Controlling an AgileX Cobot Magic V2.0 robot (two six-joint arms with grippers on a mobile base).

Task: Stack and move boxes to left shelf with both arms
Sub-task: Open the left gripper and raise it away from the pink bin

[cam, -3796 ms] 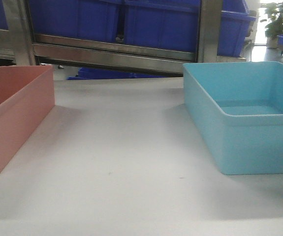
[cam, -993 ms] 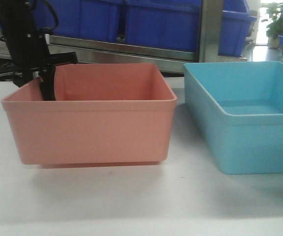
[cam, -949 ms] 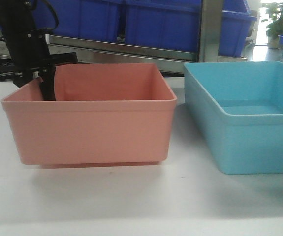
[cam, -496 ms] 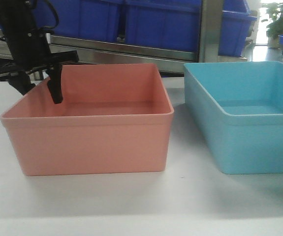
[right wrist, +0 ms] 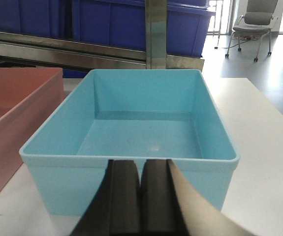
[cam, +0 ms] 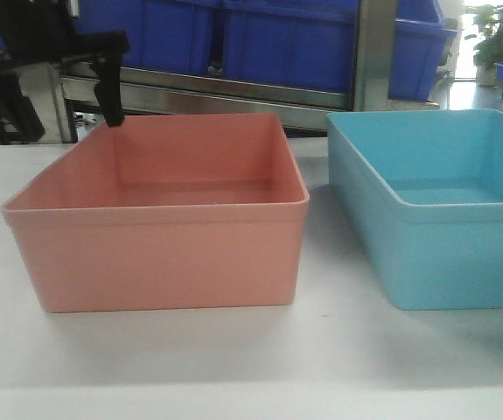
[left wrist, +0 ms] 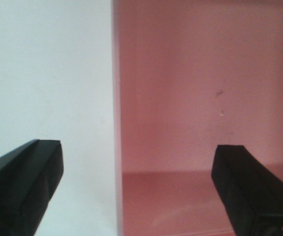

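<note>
1. The salmon pink bin [cam: 159, 236] sits flat on the white counter [cam: 234, 367], open side up, at centre-left of the front view.
2. The turquoise bin [cam: 435, 236] stands at the pink bin's 3 o'clock. It is also upright on the counter, and a narrow strip of bare surface keeps the two apart.
3. The left gripper [left wrist: 137, 152] has its fingers [left wrist: 23, 182] spread wide and holds nothing.
4. In the left wrist view one finger is over bare counter at 8 o'clock and the other over the pink bin's inside at 4 o'clock. The bin's side wall runs between them, and neither finger touches it.
5. From the front, this gripper hangs at the pink bin's 11 o'clock, above the far left corner.
6. The right gripper [right wrist: 140, 196] has its fingers pressed together with nothing between them.
7. It sits at 6 o'clock in the right wrist view, before the turquoise bin's near wall. I cannot tell whether it touches that wall. The pink bin shows at 9 o'clock in that view.
8. Behind the counter at 12 o'clock stands a steel rack [cam: 373, 52] loaded with dark blue crates [cam: 286, 39].
9. An office chair [right wrist: 257, 24] stands on the floor at 1 o'clock in the right wrist view.
</note>
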